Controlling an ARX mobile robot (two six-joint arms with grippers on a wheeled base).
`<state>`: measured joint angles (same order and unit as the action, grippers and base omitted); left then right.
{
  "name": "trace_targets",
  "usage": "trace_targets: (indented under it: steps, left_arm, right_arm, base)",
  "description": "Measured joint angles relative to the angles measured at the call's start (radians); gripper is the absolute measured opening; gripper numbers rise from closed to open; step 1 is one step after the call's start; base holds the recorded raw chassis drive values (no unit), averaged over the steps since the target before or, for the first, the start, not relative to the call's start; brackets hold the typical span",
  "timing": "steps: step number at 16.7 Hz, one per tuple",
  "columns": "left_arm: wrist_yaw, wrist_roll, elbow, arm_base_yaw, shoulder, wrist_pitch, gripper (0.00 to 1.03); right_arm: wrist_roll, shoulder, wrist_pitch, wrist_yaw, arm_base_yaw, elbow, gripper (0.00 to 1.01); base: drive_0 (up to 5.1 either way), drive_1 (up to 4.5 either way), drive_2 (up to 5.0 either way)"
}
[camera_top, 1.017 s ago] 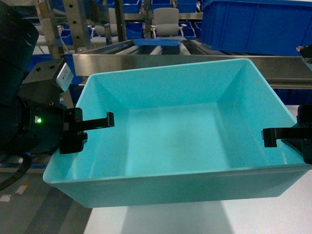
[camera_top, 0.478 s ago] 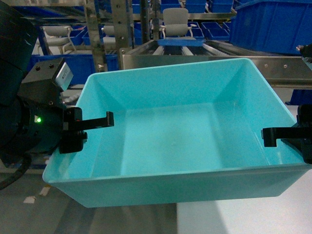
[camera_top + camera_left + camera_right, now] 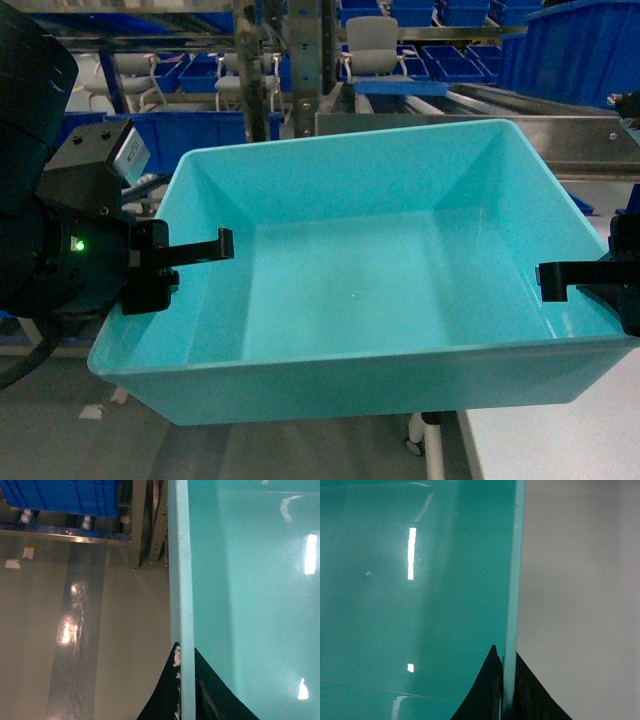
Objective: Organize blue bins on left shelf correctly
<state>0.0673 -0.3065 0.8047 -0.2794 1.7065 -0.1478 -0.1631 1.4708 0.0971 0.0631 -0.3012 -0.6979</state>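
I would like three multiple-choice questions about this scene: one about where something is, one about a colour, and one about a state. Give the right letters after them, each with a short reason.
1. Where does the left gripper hold the tub?
A. on its left wall
B. on its front wall
C. under its floor

2. What colour is the tub?
A. red
B. light turquoise
C. white

3. What is inside the tub?
A. small boxes
B. water
C. nothing

Answers:
1. A: in the left wrist view the fingers straddle the rim of the left wall; the right gripper clamps the opposite wall.
2. B: its walls and floor are light turquoise, unlike the dark blue bins behind.
3. C: the floor shows bare in the head view.
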Motion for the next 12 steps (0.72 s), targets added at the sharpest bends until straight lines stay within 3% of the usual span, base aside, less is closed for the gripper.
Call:
trace_targets:
  steps: [6, 12]
  left_arm:
    - [0.0, 0.0, 0.0, 0.0, 0.0, 0.002, 0.02]
    - [0.0, 0.0, 0.0, 0.0, 0.0, 0.002, 0.02]
  right_arm:
    - [0.0, 0.0, 0.001, 0.0, 0.0, 0.0, 0.02]
    - [0.0, 0.0, -0.002, 0.0, 0.0, 0.0, 0.02]
  base:
    - [-5.0, 2.58, 2.2]
    - [-4.1, 4.47, -0.2]
